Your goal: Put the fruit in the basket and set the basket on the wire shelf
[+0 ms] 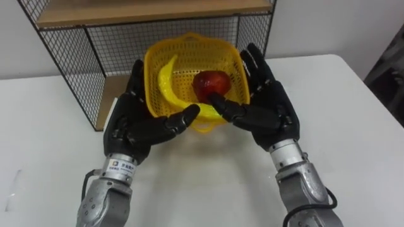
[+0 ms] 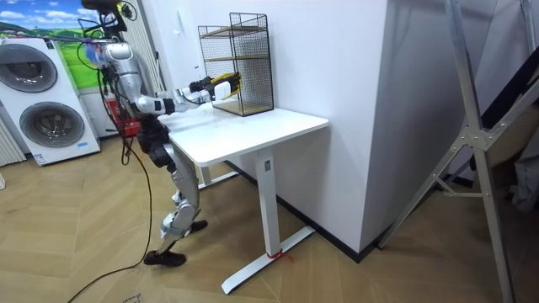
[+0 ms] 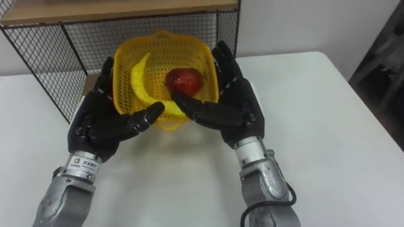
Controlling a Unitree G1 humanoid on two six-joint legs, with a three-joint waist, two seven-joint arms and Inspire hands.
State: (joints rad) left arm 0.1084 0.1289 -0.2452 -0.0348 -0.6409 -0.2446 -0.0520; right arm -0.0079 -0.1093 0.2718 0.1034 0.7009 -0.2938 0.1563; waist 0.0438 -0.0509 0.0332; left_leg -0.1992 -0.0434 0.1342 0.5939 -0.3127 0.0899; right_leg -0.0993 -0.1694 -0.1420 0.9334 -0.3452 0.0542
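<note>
From the head camera I see the wire shelf (image 1: 69, 57) straight ahead at the far edge of the white desk (image 1: 353, 126). Its upper wooden board (image 1: 151, 9) runs across above the load. Its lower board (image 1: 108, 101) shows just past my left hand (image 1: 136, 123), behind the shelf's left mesh side. That mesh side stands close to the left fingers, and the back mesh shows behind the yellow basket (image 1: 196, 55). I cannot tell whether the basket's far rim touches the shelf.

The basket sits between both hands at the mouth of the lower compartment, and the room view shows it raised off the desk. Both hands are spread flat, fingers straight along the basket's two sides, with each thumb reaching in along the near rim. The right hand (image 1: 268, 110) mirrors the left, so the basket is pressed between the palms.

Inside the basket, a banana (image 1: 165, 82) curves along the left wall and a red apple (image 1: 211, 85) lies toward the right front.

In the room view the robot stands at the desk's end, arms stretched toward the shelf. Washing machines (image 2: 42, 101) stand behind it, and a metal frame (image 2: 472, 143) leans at the room view's right, well apart.
</note>
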